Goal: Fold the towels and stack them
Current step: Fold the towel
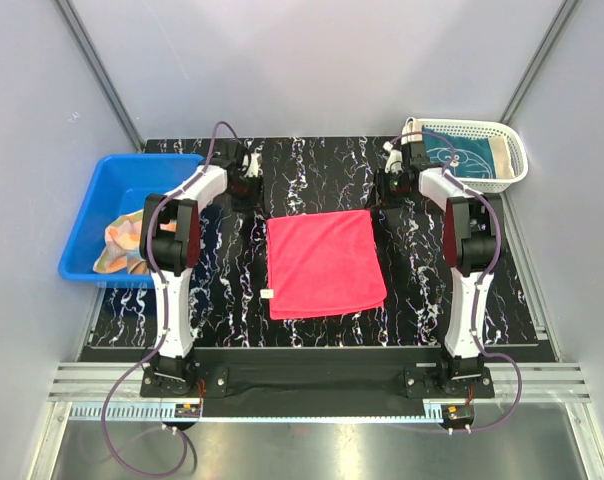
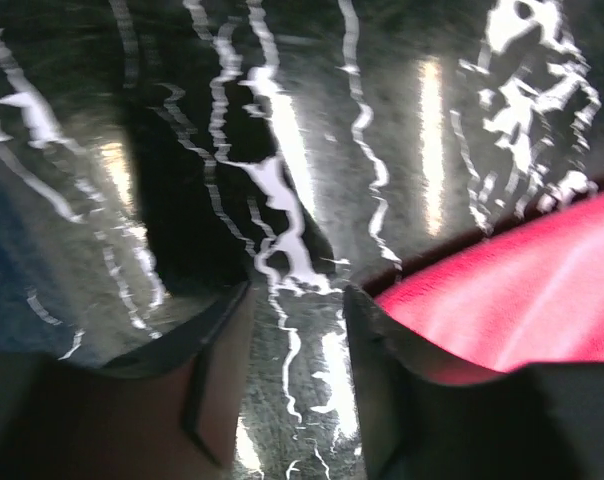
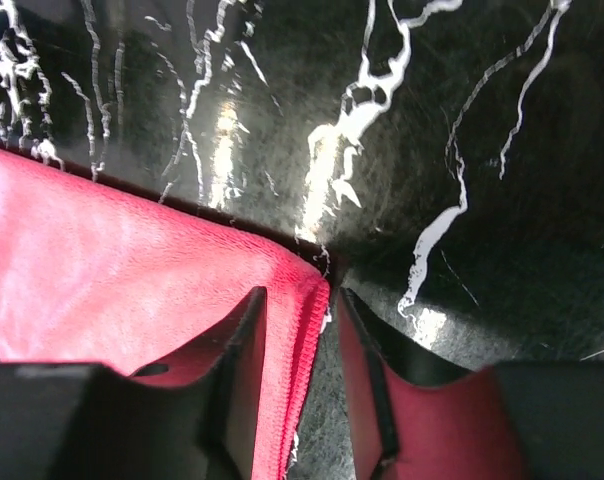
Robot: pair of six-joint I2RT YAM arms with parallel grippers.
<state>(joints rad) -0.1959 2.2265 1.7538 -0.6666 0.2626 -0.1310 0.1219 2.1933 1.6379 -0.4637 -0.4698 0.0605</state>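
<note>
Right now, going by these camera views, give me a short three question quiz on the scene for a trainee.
1. True or false: the pink-red towel lies spread flat on the table.
2. Fill in: the blue bin holds the ___ towel.
3. Where is the teal towel? A the blue bin, B the white basket, C the table.
Key: 1 true; 2 orange-peach towel; 3 B.

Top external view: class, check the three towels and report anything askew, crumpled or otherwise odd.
The pink-red towel lies flat on the table but slightly turned, its edges not square with the table's. The orange-peach towel sits crumpled in the blue bin. Nothing looks spilled or damaged.
</note>
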